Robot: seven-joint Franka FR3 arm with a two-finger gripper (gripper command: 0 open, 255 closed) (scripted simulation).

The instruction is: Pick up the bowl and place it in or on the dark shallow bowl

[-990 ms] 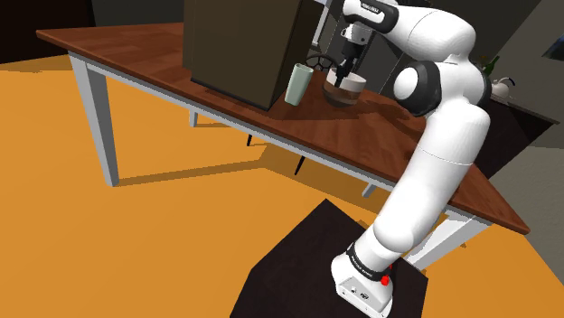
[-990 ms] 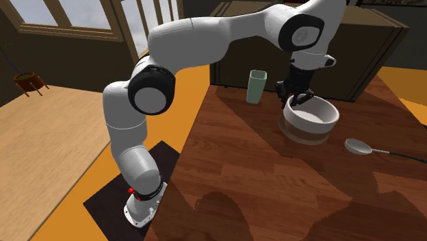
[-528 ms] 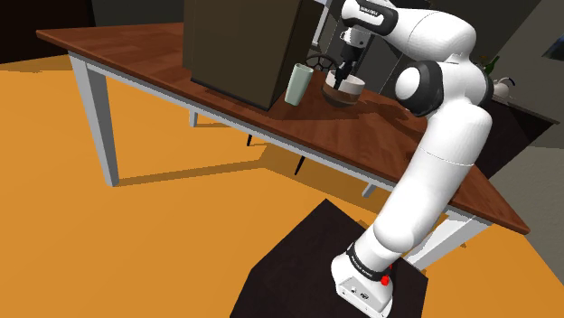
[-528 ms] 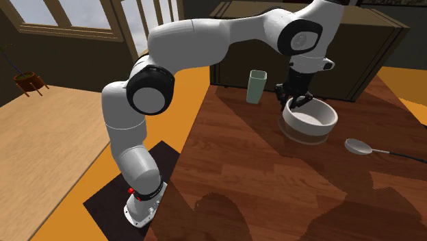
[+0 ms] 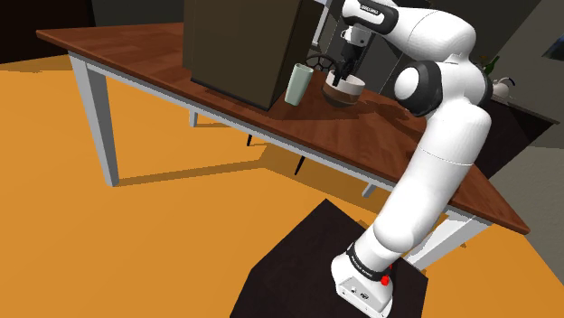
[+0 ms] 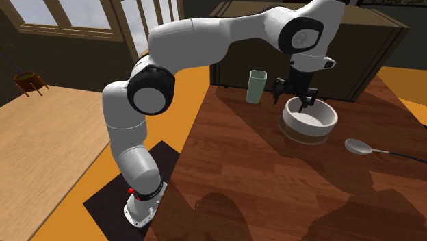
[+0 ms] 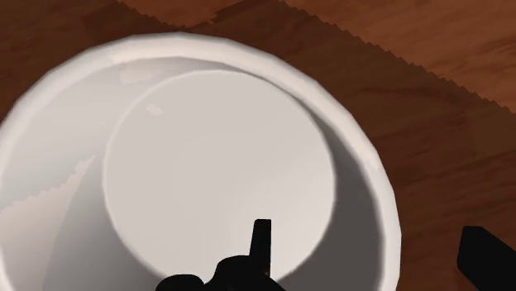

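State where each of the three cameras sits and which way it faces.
Shoulder view: behind the stand, looking down over the table; whole arm shows.
Second exterior view: above the table, facing the arm; whole arm shows.
Wrist view: on the hand, looking into the white bowl; black fingers show.
Shared: both exterior views show the green cup.

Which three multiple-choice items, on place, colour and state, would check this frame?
1. Where does the white bowl sit? A on the floor; B in the dark shallow bowl; C atop the cabinet.
2. What colour is the tall cup? A red; B black; C pale green.
3. How is the gripper? A open; B shut on the cup; C shut on nothing.
Answers: B, brown rim shows under the white one; C, plain in the second exterior view; A, fingers stand apart astride the white bowl's rim.
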